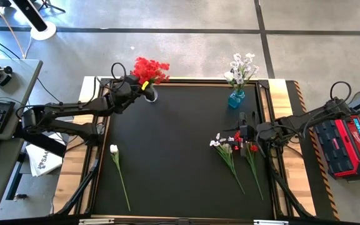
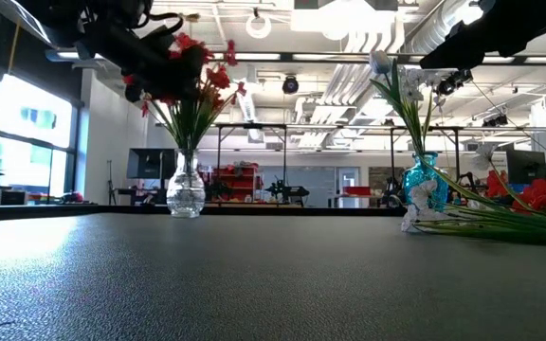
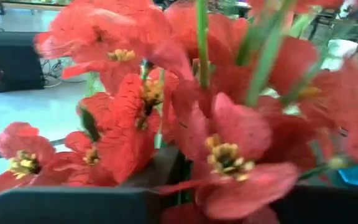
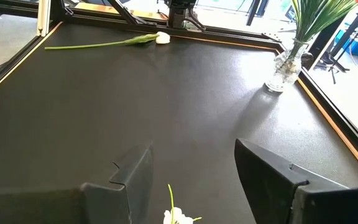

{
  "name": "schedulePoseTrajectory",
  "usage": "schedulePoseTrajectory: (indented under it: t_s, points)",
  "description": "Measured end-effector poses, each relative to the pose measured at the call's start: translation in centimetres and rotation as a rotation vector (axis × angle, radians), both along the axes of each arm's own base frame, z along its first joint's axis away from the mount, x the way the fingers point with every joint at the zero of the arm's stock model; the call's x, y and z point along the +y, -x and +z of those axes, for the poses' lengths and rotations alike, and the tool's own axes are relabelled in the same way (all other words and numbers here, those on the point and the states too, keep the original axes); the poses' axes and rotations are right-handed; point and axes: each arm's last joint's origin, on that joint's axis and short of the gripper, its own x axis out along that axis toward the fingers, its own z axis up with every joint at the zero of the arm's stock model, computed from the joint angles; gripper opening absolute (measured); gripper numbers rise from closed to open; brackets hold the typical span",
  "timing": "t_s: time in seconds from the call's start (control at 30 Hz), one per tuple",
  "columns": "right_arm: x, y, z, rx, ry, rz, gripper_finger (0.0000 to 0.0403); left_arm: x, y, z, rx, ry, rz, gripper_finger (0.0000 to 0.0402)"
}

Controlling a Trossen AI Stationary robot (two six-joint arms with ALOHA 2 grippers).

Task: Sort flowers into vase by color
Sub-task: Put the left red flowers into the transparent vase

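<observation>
Red blossoms (image 1: 150, 69) already fill the clear glass vase (image 2: 186, 194) at the far left corner of the black tabletop (image 1: 174, 150), and white sprays (image 1: 241, 67) stand in the blue vase (image 1: 235, 99) at the far right, so both colours have been started. The left end effector (image 1: 144, 85) is up at the red bunch; its wrist view is crowded with red petals and green stems pressed close against its dark fingers (image 3: 73, 206), but whether those fingers are closed on a stem or apart I cannot tell. It looks to be either setting a red spray into the vase or about to pull away from it.

Three sprays remain lying flat. A single white bud on a long stem (image 1: 119, 172) lies near the tabletop's left edge, well apart from both vases. A white spray (image 1: 225, 150) and a red one (image 1: 252, 153) lie side by side at the right, just under the right end effector (image 1: 242, 134), which hovers with its fingers spread wide and nothing between them, white petals showing below. By my reckoning the sort is past halfway, with two whites and one red left to place
</observation>
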Motion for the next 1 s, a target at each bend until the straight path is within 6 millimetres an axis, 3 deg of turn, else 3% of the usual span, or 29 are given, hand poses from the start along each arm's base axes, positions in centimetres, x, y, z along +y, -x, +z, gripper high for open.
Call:
schedulePoseTrajectory:
  t_s: [0.23,0.4,0.73,1.0]
  points:
    - [0.0,0.0,0.0,0.000,0.000,0.000,0.0197,0.0,0.0,0.1,0.003,-0.005,-0.008,0.0173]
    - [0.0,0.0,0.0,0.000,0.000,0.000,0.0197,-0.2,-0.2,1.3,-0.009,0.011,-0.103,0.0209]
    - [0.0,0.0,0.0,0.000,0.000,0.000,0.0197,-0.5,-0.2,4.6,0.098,0.088,-0.187,0.0221]
    - [0.0,0.1,-0.1,0.014,0.002,-0.001,0.0197,-0.5,-0.3,6.3,0.052,0.071,-0.192,0.0213]
